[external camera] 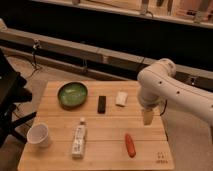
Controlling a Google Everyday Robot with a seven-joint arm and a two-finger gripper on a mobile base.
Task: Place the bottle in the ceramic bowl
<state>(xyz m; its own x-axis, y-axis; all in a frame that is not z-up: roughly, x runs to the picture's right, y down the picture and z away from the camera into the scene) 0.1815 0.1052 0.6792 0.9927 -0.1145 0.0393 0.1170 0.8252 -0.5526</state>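
The claw [146, 118] hangs open and empty; reaching seems the step in hand. The bottle [79, 138] lies on the counter [110, 125] well left of it, so the next move should swing across and descend over it.

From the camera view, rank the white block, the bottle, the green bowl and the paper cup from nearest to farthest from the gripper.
The gripper hangs over the table's right side.
1. White block, back, just left of it.
2. Bottle, front middle, and green bowl, back left: too close to call.
3. Paper cup, front left.
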